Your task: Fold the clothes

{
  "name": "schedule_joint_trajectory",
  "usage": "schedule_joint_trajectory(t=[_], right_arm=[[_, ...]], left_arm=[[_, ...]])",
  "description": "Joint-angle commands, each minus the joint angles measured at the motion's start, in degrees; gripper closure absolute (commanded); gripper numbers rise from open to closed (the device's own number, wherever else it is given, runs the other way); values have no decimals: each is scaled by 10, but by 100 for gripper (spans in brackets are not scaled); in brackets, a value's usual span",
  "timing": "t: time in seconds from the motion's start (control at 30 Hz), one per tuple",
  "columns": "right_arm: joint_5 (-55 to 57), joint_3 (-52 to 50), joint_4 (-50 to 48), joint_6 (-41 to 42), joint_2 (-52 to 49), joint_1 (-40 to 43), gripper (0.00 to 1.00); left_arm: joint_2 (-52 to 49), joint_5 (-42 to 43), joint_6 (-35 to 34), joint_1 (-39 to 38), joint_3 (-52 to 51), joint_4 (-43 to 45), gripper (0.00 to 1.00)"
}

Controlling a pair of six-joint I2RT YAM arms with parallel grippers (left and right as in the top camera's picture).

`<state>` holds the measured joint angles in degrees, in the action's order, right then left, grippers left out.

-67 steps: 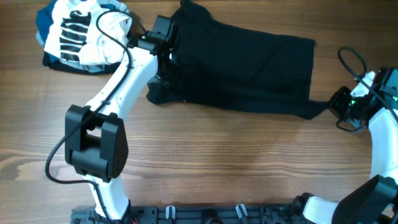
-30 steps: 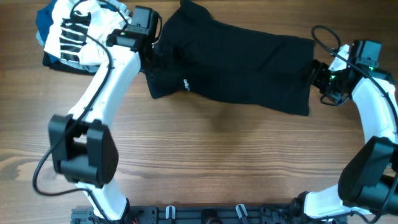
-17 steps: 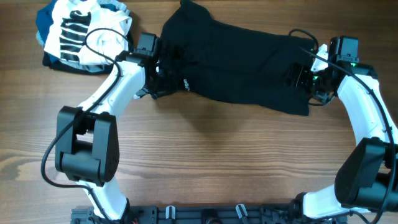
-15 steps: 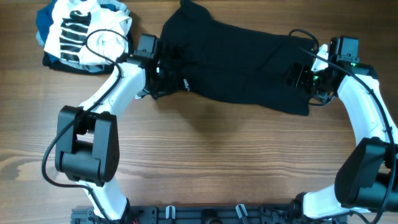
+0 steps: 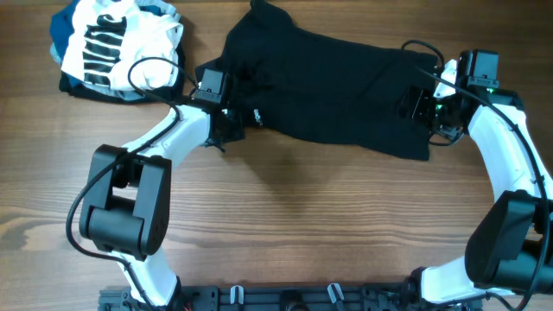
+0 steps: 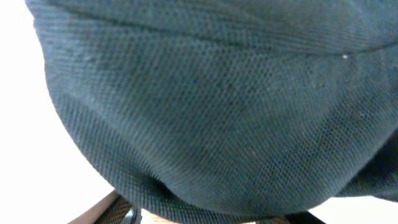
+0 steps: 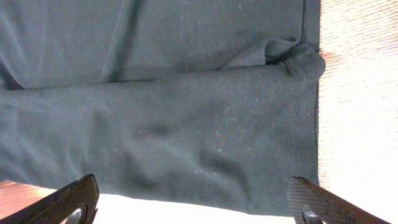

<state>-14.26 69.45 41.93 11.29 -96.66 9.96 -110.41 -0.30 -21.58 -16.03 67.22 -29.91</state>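
Note:
The clothes [image 5: 337, 86], a plain black garment with a small white logo [image 5: 257, 117], lie spread across the far middle of the table. My left gripper [image 5: 229, 125] is at the garment's lower left corner. In the left wrist view black fabric [image 6: 211, 106] fills the picture and bulges between the fingertips [image 6: 121, 214] of the left gripper [image 6: 208, 218]; whether they pinch it does not show. My right gripper [image 5: 421, 108] hovers over the garment's right edge. In the right wrist view it [image 7: 196, 208] stands open, its fingertips [image 7: 78, 199] wide apart above the hem [image 7: 186, 155].
A white garment with black stripes [image 5: 112, 43] lies bunched at the far left on blue folded clothing [image 5: 67, 82]. Bare wooden table [image 5: 328, 225] stretches in front of the black garment. The arm bases [image 5: 130, 216] stand near the front edge.
My left gripper has slid down the garment's left edge to its lower corner, and its jaws have opened partway. My right gripper came in over the right edge, then stayed still.

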Motion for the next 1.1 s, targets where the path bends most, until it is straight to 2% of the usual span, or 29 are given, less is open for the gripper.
schedule_joint_trajectory(t=[0.0, 0.33, 0.67, 0.77, 0.9, 1.07], right_arm=[[10, -6, -4, -6, -9, 0, 2], [9, -6, -10, -6, -9, 0, 2], [10, -6, -9, -8, -9, 0, 2], [10, -6, -8, -8, -9, 0, 2], [10, -6, -8, -8, -9, 0, 1], [10, -6, -6, -8, -9, 0, 2]], left_arm=[[-6, -75, -1, 1, -17, 2, 43], [56, -107, 0, 0, -10, -9, 42], [22, -111, 3, 1, -18, 26, 40], [1, -93, 3, 1, -18, 49, 45], [-9, -85, 1, 1, -18, 52, 58], [-41, -85, 1, 1, -18, 50, 59]])
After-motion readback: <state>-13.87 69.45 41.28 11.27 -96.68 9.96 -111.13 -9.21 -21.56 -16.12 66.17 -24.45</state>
